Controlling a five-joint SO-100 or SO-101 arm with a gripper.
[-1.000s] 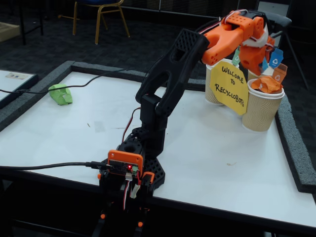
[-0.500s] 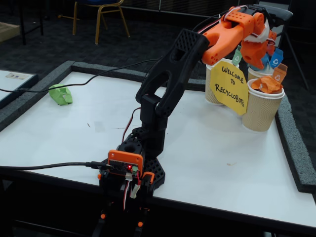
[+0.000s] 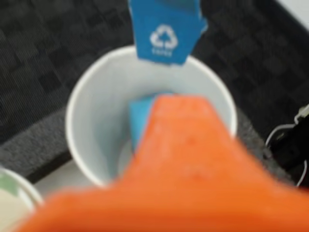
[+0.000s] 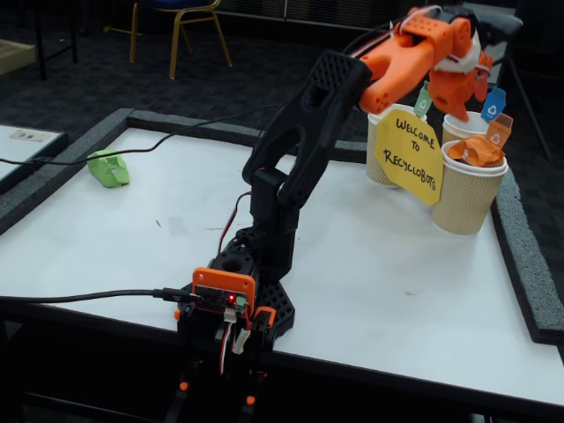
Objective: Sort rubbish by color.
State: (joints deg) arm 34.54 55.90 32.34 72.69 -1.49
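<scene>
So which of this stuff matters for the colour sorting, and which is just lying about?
Job:
- green wad on the table
- orange wad in its cup
- blue wad in the blue-tagged cup
- gripper

Lying about:
- yellow welcome sign
- black cable
- chair

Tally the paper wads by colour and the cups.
Green wad: 1
Blue wad: 1
Orange wad: 1
Cups: 3: green-tagged, blue-tagged, orange-tagged
Total: 6
</scene>
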